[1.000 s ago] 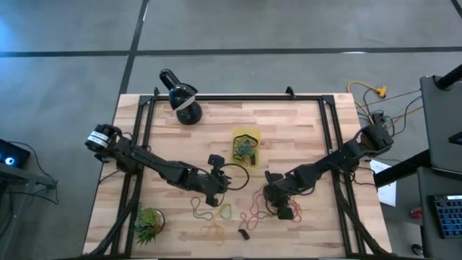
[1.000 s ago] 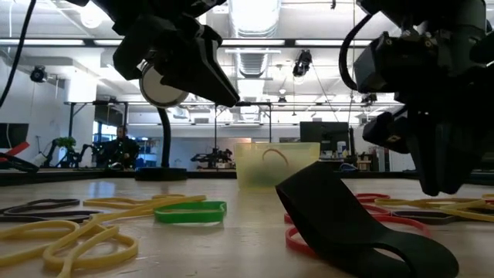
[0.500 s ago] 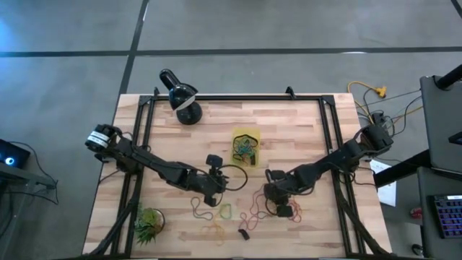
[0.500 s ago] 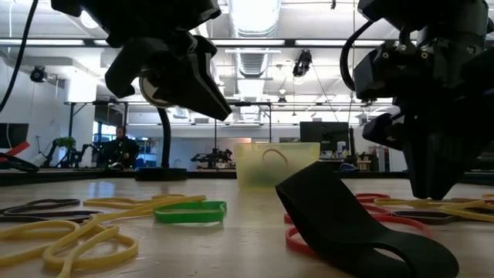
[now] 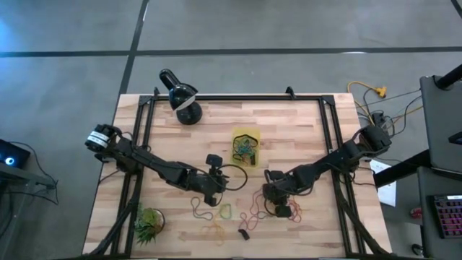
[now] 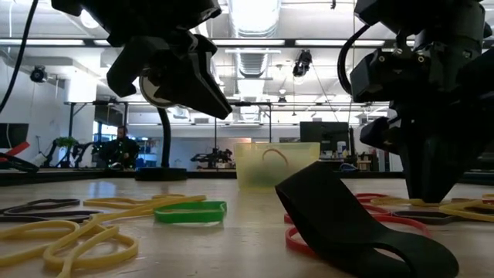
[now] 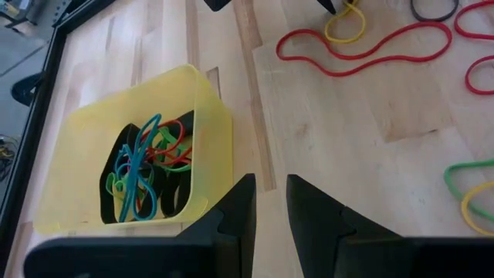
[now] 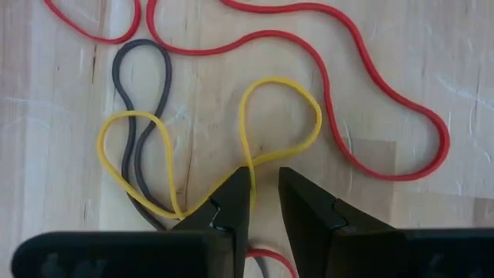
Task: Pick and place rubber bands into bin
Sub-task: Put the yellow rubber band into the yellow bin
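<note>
Rubber bands (image 5: 249,213) lie scattered on the wooden table (image 5: 303,137) toward its near edge, between the two grippers and in front of them: red, yellow, green and dark loops, with more of them already piled inside the yellow bin (image 5: 245,146), which sits near the middle of the table.

The right gripper (image 8: 264,193) is down at the table top among the loose bands. Its fingers stand a narrow gap apart, straddling a strand of a yellow rubber band (image 8: 282,116) that is twisted into a figure-eight over a dark grey band (image 8: 143,73); a long red band (image 8: 370,85) curves around them. The fingers have not clenched on the strand, and nothing is lifted.

The left gripper (image 7: 268,205) hovers above the table just beside the bin (image 7: 135,166), its fingers slightly parted and grasping nothing. Blue, green, red and black bands show inside the tub. A black lamp (image 5: 180,94) and a small green plant (image 5: 148,225) stand at the table's left side.
</note>
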